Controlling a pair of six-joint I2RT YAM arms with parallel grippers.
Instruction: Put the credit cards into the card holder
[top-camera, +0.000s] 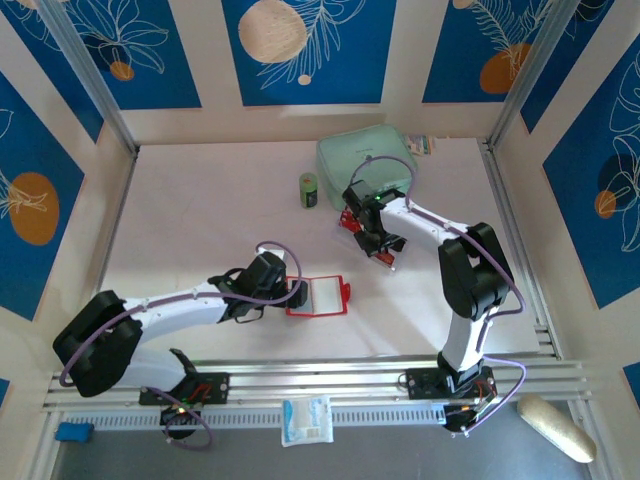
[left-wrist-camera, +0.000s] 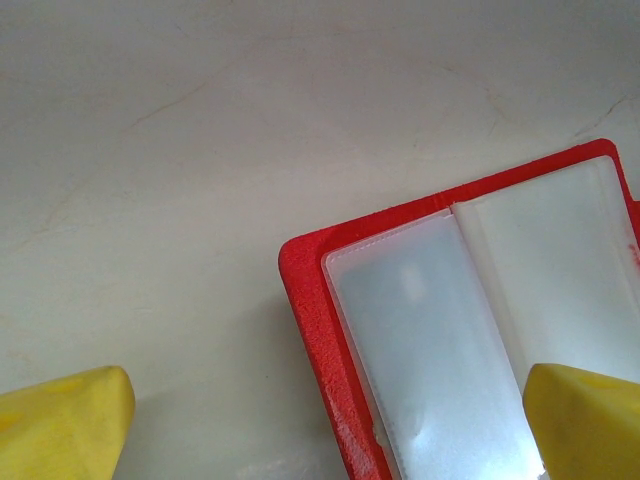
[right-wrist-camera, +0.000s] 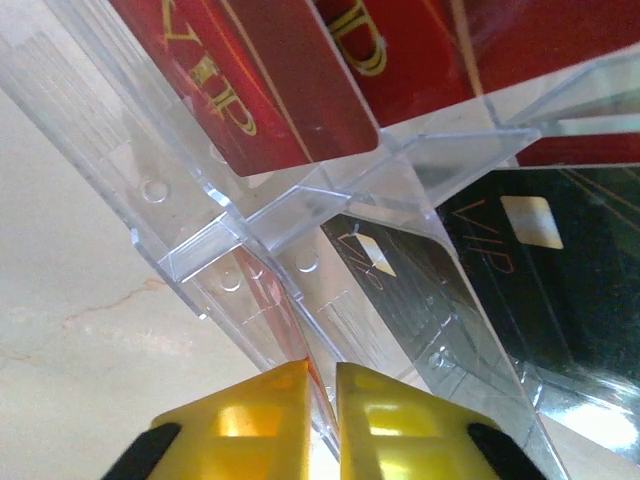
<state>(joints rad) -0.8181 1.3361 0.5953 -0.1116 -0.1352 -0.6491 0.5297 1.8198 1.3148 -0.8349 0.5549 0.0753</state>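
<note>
Red card holder (left-wrist-camera: 305, 330) lies open for loading, L end effector (left-wrist-camera: 322, 425) spread wide over it; R end effector (right-wrist-camera: 320, 400) pinched in clear tray (right-wrist-camera: 190, 240) by credit cards (right-wrist-camera: 290, 90), catch unclear.

L gripper (left-wrist-camera: 325, 425) jaws wide apart; R gripper (right-wrist-camera: 320, 395) jaws nearly together.

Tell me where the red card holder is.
The small red fold-over card holder lies open near the middle of the table in the top view, just right of the open left claw, nearer the front edge than the clear plastic tray.
</note>
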